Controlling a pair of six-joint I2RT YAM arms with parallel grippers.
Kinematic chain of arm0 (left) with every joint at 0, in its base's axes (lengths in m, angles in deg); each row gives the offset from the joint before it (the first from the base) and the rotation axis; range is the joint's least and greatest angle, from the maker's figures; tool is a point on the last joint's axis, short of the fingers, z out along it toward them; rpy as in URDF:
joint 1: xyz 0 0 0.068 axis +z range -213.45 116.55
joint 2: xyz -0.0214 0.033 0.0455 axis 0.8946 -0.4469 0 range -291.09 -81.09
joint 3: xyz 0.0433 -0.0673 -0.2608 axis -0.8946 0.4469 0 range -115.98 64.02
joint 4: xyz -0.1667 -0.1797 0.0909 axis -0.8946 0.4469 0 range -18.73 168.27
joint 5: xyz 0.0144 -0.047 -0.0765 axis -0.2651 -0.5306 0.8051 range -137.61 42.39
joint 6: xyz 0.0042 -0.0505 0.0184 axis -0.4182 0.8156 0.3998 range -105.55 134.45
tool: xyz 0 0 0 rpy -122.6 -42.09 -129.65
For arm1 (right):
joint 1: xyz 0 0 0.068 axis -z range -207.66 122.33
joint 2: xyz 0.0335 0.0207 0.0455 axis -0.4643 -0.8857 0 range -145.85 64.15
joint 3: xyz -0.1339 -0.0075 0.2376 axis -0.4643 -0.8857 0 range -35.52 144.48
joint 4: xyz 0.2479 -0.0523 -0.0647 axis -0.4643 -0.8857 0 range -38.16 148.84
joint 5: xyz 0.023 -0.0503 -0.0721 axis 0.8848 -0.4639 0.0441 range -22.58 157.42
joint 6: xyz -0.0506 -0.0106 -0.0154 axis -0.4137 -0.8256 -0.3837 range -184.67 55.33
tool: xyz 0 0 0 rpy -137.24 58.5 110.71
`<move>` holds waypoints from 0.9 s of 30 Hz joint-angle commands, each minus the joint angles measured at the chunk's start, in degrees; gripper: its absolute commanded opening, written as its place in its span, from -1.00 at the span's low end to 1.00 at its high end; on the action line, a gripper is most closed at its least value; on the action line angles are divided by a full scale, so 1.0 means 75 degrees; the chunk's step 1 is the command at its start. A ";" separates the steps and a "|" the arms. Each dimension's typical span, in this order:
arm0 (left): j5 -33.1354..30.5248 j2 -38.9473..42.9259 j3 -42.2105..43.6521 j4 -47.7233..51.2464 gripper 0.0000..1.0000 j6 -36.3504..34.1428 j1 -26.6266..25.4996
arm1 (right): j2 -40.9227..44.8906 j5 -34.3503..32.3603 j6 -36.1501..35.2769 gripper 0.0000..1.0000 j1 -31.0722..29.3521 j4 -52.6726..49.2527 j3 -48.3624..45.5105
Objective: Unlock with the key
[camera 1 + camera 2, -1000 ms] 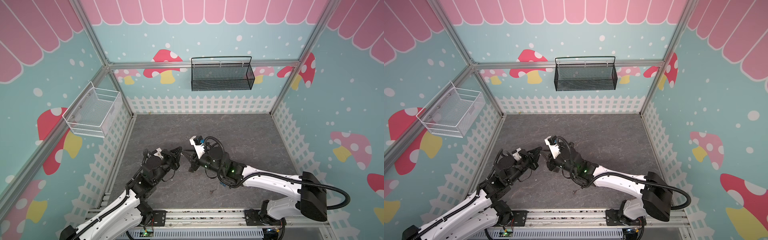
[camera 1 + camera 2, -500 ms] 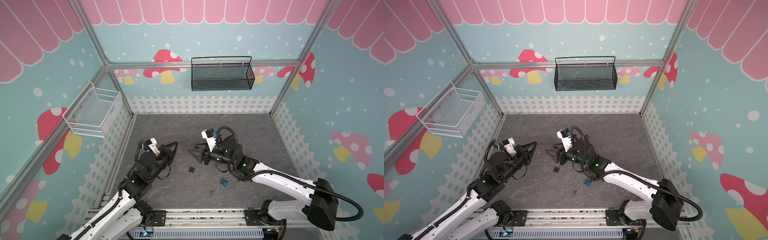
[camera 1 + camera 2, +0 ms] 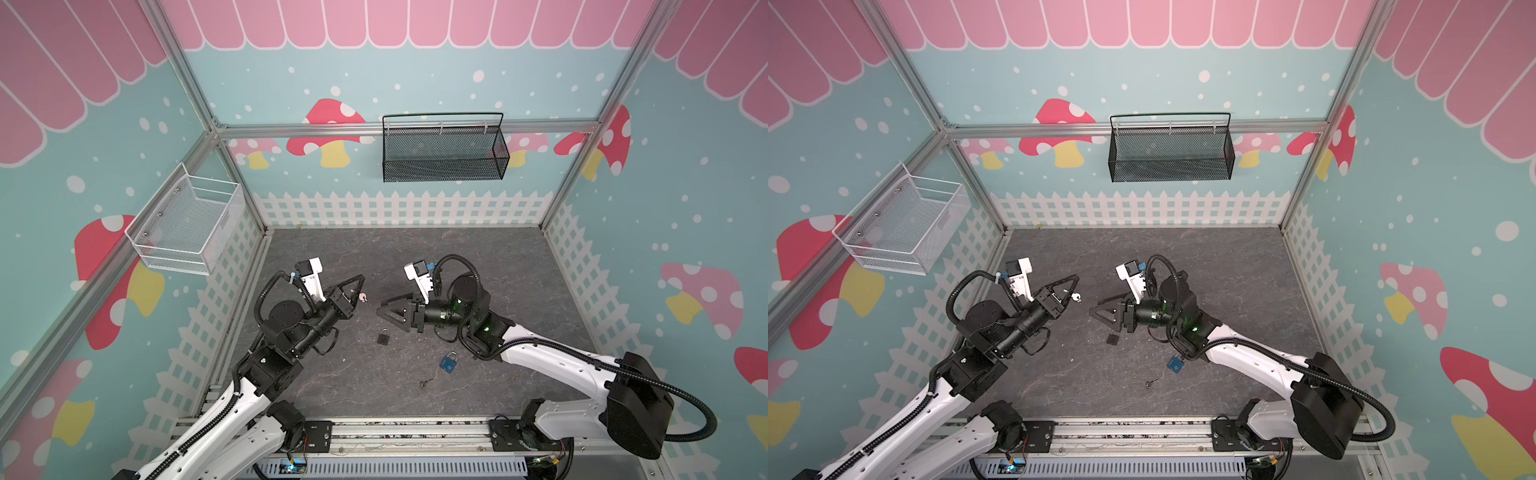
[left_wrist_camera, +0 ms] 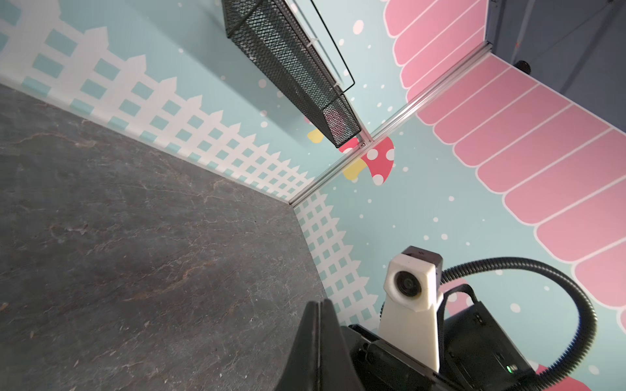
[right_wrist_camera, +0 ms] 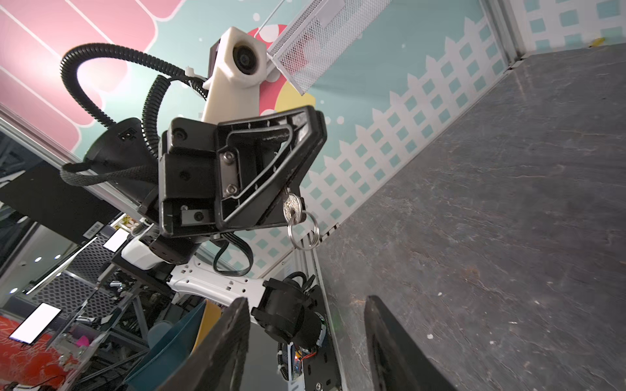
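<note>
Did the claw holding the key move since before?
Yes. In a top view the left gripper, shut on the key, has moved away from the front, toward the white fence at the back.

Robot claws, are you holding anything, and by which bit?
Left gripper pinches the small silver key by the end opposite its metal ring. Right gripper holds nothing.

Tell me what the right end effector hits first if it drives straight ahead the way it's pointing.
Probably the left end effector, shut on the key: it faces the open right end effector across a bare gap. Relative height is unclear, so a near miss is possible.
</note>
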 commanded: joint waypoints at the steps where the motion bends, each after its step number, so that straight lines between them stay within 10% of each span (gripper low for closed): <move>1: 0.0492 0.0086 0.0272 -0.0684 -1.00 -0.0417 0.0048 | -0.0351 0.0453 0.0673 0.13 0.0045 0.1122 0.0168; 27: 0.1393 -0.0299 0.0296 -0.1535 -1.00 -0.0428 0.0049 | -0.1092 0.0756 0.1147 -0.35 0.0030 0.2216 0.0622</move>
